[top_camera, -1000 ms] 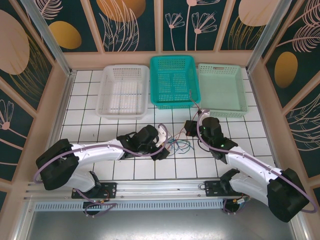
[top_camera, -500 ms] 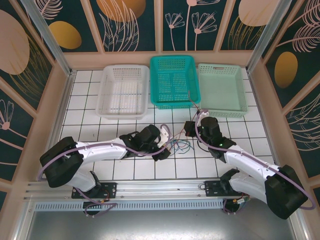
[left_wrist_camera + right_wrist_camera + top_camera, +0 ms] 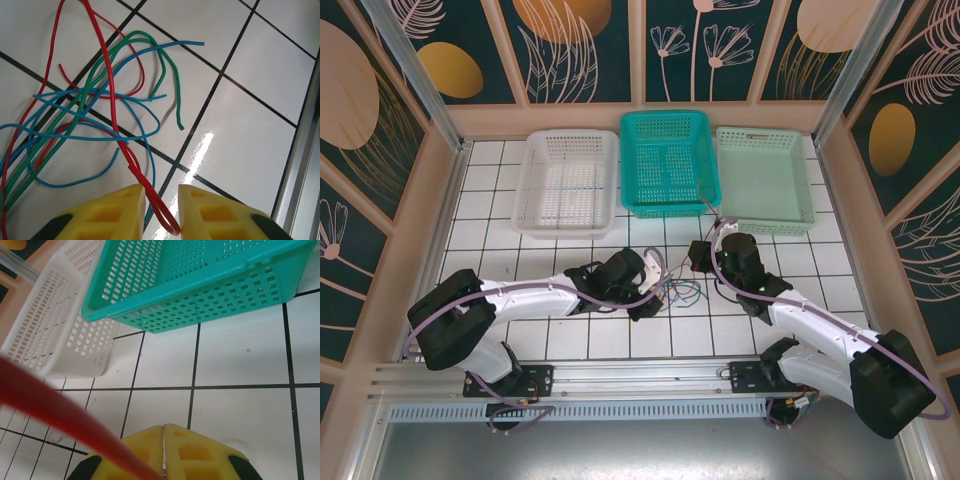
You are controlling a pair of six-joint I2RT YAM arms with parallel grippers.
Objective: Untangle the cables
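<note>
Right, your left gripper [image 3: 161, 195] has its yellow fingers apart, and a red loop [image 3: 142, 182] of cable lies in the gap between them, raised above the white tile. The gap is far wider than the strand, so nothing is pinched there.

Just beyond those fingers, the left wrist view shows the cables [image 3: 85, 115] spread across the tiles in a loose knot. Blue strands [image 3: 190, 43] sweep over and under each other, a green one [image 3: 135, 34] arcs through them with one free end curling to the right, and red ones run up out of view.

From above, you can see that same bundle as a small cluster of thin lines on the tiled table [image 3: 520, 250], between the two wrists and well short of the baskets.

Your right gripper [image 3: 164, 432] has its fingers pressed together. A red cable [image 3: 50, 395] runs from their base close past the lens as a blurred band, so they look clamped on it.

Along the far side of the table stand a white basket [image 3: 568, 140], a teal basket [image 3: 665, 116] and a pale green basket [image 3: 760, 133], side by side.
</note>
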